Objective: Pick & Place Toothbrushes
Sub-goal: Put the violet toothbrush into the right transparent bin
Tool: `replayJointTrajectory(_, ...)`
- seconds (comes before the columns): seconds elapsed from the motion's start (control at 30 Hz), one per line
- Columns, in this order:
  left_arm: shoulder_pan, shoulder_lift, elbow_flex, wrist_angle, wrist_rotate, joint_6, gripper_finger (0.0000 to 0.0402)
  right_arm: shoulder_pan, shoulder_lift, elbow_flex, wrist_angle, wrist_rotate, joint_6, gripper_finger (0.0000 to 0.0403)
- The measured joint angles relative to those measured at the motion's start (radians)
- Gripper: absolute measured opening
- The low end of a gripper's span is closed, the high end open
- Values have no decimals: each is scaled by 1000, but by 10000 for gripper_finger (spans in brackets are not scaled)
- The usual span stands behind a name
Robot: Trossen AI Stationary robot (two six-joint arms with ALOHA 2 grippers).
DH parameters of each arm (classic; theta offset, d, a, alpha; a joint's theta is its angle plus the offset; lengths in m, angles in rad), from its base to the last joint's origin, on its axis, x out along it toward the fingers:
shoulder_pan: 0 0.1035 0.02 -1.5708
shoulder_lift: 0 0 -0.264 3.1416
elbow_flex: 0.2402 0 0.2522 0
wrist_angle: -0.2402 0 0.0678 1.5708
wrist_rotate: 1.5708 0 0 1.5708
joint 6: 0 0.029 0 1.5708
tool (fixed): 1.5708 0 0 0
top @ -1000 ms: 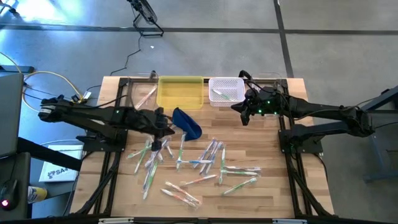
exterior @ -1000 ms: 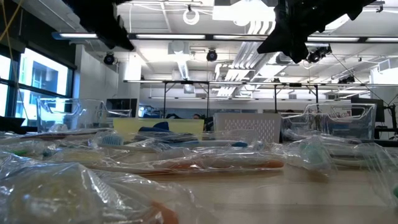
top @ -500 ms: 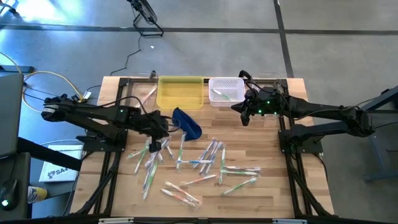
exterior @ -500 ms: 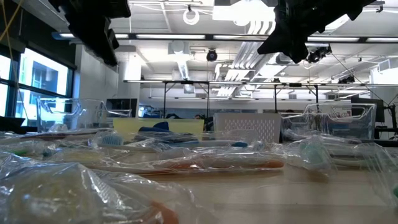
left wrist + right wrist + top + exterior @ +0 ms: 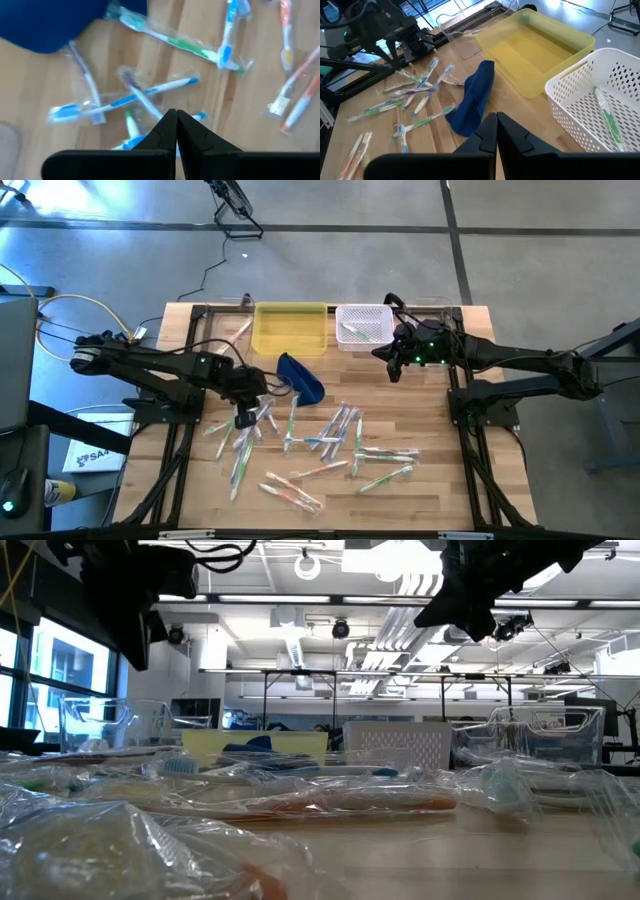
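Left gripper point(image 5: 245, 418), fingers pressed together and holding nothing, hovering over wrapped toothbrushes point(image 5: 320, 442) lying scattered across table point(image 5: 440, 470). Right gripper point(image 5: 385, 360), likewise closed and empty, waiting beside white basket point(image 5: 363, 326) containing one toothbrush.
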Motion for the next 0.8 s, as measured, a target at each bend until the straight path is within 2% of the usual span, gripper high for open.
replayJointTrajectory(0.1, 0, 31, 0, -14, 1, 1, 37, 0, 0, 0, -2, 0, 0, 2)
replayJointTrajectory(0.33, 0, 126, -1, -19, 3, -41, 141, 0, 0, 0, -10, -2, 0, 2)
replayJointTrajectory(0.43, 0, 162, -1, -14, 19, -72, 172, 0, 0, 0, -13, -2, 0, 2)
replayJointTrajectory(0.53, 0, 201, -1, -14, 27, -85, 185, 0, 0, 0, -14, -2, 0, 2)
replayJointTrajectory(0.8, 0, 260, -11, 28, 53, -88, 188, 0, 0, 0, -20, -6, 0, 2)
